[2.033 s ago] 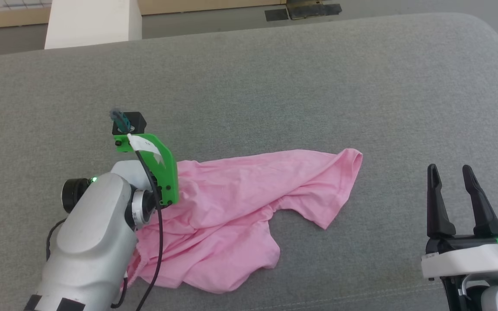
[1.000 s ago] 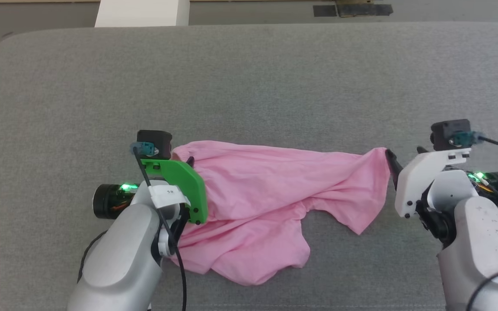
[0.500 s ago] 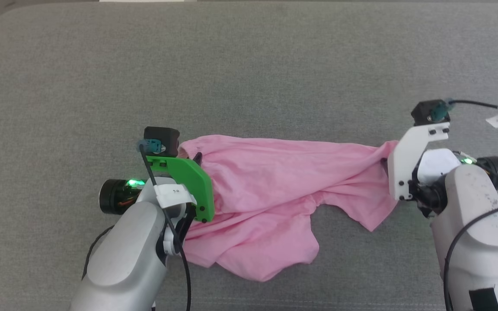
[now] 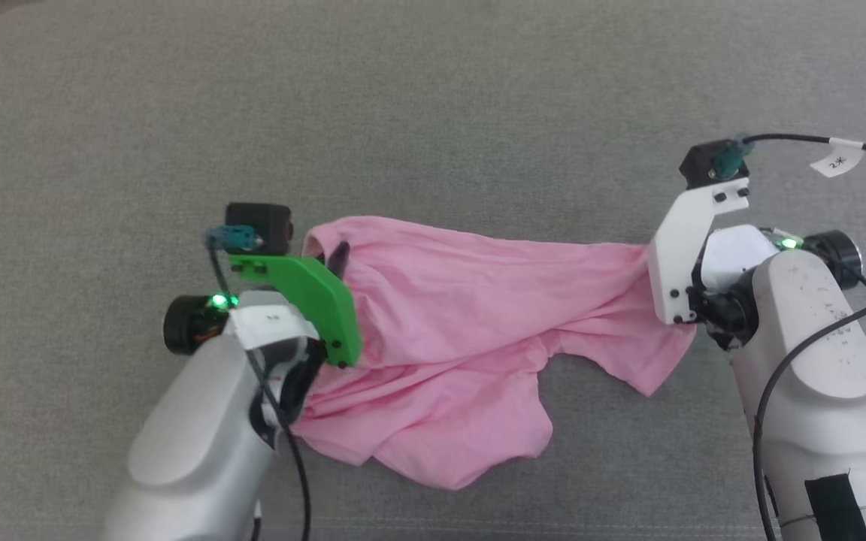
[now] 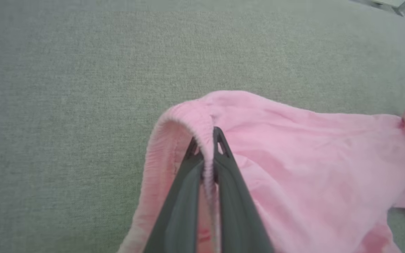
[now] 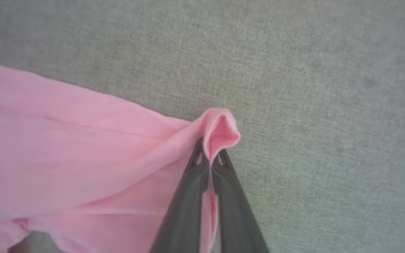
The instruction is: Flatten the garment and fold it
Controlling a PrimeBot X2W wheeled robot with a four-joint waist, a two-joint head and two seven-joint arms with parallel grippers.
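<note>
Left gripper point(image 5: 206, 140): jaws closed on the gathered waistband point(image 5: 174, 119), with the elastic edge running between the fingertips. Right gripper point(image 6: 210, 154): jaws closed on a small pinch at the opposite end, a nub of cloth poking out past the tips. Garment point(image 4: 463, 323): pink jersey, upper edge drawn into a line between the two grippers, lower part slack, creased and doubled over itself nearer the robot; all on the grey cushion point(image 4: 433, 113). Condition: flattening under way, no fold begun. Hazards, as judged: the right hold looks shallow, so further spreading could pull the thin cloth free; the elastic may stretch rather than carry tension; the doubled lower layers may drag on the cushion weave and keep their creases.
</note>
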